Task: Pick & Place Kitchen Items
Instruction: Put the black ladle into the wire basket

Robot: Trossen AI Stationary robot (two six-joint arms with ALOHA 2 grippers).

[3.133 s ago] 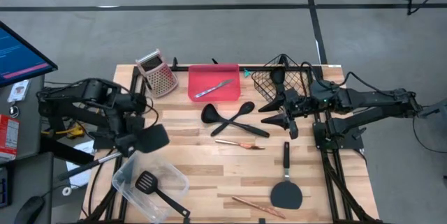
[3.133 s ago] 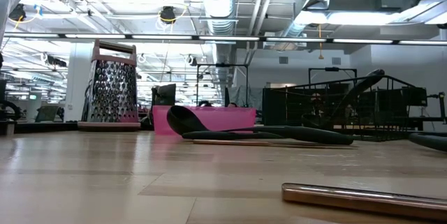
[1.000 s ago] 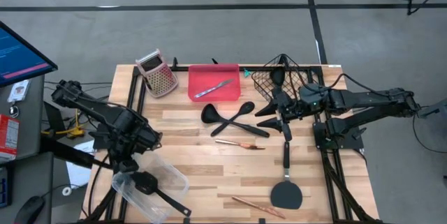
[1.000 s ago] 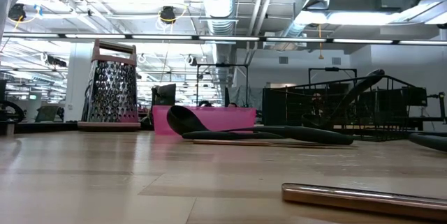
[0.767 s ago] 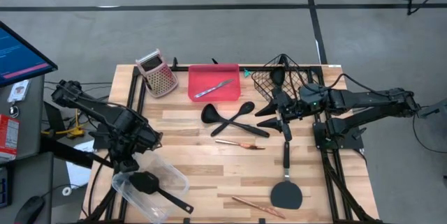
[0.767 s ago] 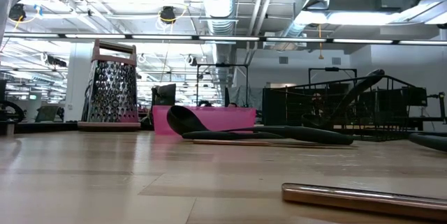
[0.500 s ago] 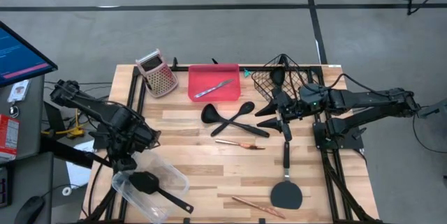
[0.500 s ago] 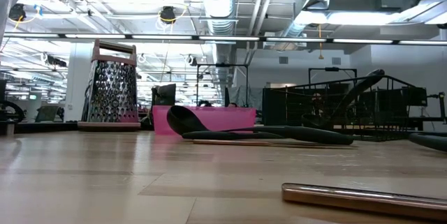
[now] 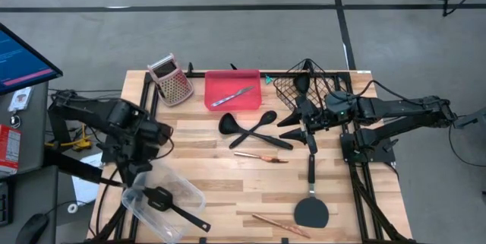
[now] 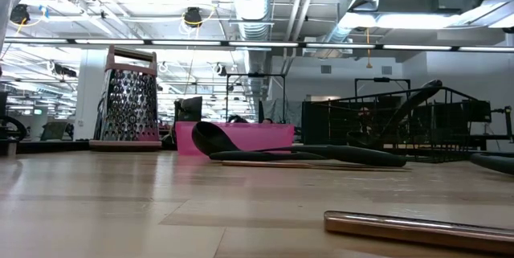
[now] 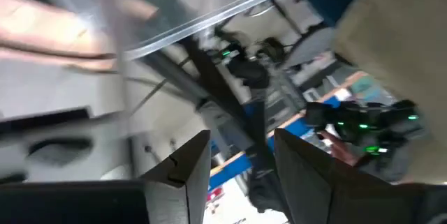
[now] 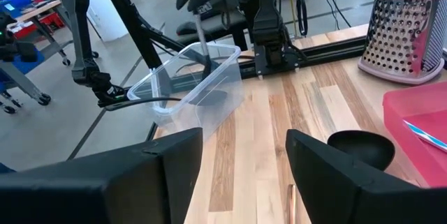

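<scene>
Loose utensils on your surface (image 9: 205,160), two already binned.

Your left tool (image 9: 130,169) hangs released over the clear bin (image 9: 190,192) at the near left corner, where two black spatulas lie. Your right tool (image 9: 304,122), fingers apart and empty, waits beside the wire basket (image 9: 323,84). On the wood you have two black spoons (image 9: 241,128), one black turner (image 9: 310,210) and two copper pieces (image 9: 260,156).

black plastic long-handled utensils: 6 – two in the clear plastic tub (image 9: 162,199) at 7 o'clock, two crossed at centre (image 9: 250,128), one flat turner (image 9: 310,198) at 5 o'clock, one in the black wire basket (image 9: 302,86) at 1 o'clock | thin copper-coloured pieces: 2 (image 9: 260,156) (image 9: 269,221) | silver piece on the pink tray (image 9: 231,96): 1 | metal box grater with pink top (image 9: 170,80): 1
</scene>
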